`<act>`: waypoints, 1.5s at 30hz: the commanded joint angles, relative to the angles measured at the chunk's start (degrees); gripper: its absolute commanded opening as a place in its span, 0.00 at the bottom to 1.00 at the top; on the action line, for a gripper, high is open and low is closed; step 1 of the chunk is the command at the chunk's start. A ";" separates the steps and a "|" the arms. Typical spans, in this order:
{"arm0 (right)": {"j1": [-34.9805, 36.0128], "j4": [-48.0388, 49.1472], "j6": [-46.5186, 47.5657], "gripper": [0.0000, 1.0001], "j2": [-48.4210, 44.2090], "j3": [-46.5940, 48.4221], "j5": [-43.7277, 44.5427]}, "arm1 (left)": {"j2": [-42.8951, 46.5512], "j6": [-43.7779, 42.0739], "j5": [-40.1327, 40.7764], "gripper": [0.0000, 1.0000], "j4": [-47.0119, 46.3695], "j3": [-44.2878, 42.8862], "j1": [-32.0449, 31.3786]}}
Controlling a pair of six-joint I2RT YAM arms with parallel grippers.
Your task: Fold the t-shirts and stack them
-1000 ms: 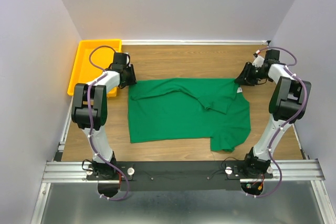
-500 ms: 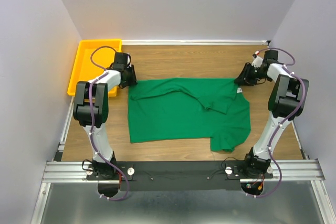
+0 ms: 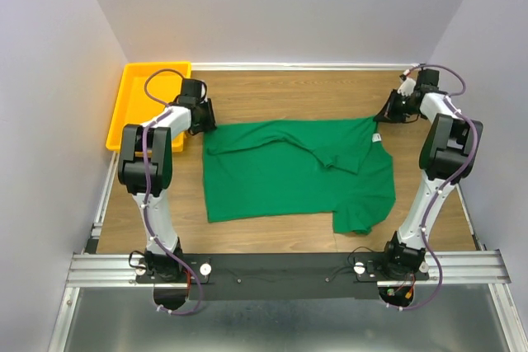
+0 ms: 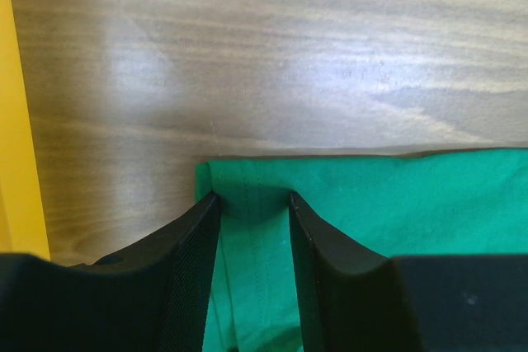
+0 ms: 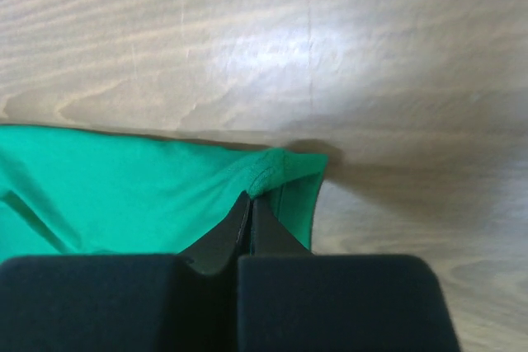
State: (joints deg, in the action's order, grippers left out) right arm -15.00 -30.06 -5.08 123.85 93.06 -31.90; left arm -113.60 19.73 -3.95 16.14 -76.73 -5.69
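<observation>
The green shirt (image 3: 297, 171) is lying spread over the middle of the bench (image 3: 289, 92), its long edges running left to right. One sleeve is sticking out toward the near edge on the right side. A small white label (image 3: 376, 138) is showing near the shirt's far right corner.

The left end effector (image 3: 206, 117) is sitting low at the shirt's far left corner, released. In the wrist view its two fingers (image 4: 198, 253) are standing apart, straddling the cloth corner without pressing it.

The right end effector (image 3: 386, 114) is grasping the far right corner. Its wrist view shows the tips (image 5: 250, 199) clenched together on a small raised pucker of green cloth.

A yellow tray (image 3: 132, 96) is resting at the bench's far left corner, beside the left arm and apart from the shirt.
</observation>
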 commanded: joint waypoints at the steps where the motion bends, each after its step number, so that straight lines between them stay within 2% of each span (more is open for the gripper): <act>1: -0.20 0.88 1.74 0.01 2.44 5.89 4.12 | -2.06 -0.48 -0.63 0.46 1.52 -3.07 0.24; 11: -0.20 0.71 3.24 0.01 8.16 13.90 6.15 | -5.66 -0.39 0.69 0.46 4.34 -10.44 0.24; 19: -0.20 0.80 2.71 0.01 9.56 14.61 5.53 | -3.38 0.58 -2.03 0.51 4.59 -12.65 0.24; 28: -0.20 0.80 2.62 0.02 9.92 15.05 5.71 | -1.36 3.39 -3.44 0.46 4.69 -6.34 -0.11; 34: -0.20 0.80 2.62 0.01 9.74 14.87 5.62 | -3.64 3.48 -2.82 0.42 5.04 -6.59 -0.19; 37: -0.20 0.80 2.71 0.02 9.48 14.44 5.80 | -4.79 3.48 -3.00 0.38 4.95 -7.47 -0.37; 40: -0.20 0.80 2.97 0.01 9.21 14.17 6.06 | -5.84 3.30 -3.09 0.24 5.22 -9.05 -0.37; 45: -0.20 0.80 3.24 0.01 9.48 14.26 6.32 | -6.89 2.25 -3.53 0.09 6.01 -11.15 -0.37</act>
State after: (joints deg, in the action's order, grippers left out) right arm -15.00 -29.67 -2.92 132.11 106.04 -27.59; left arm -118.83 22.61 -6.04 20.95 -85.36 -5.76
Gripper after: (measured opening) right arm 0.015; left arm 0.130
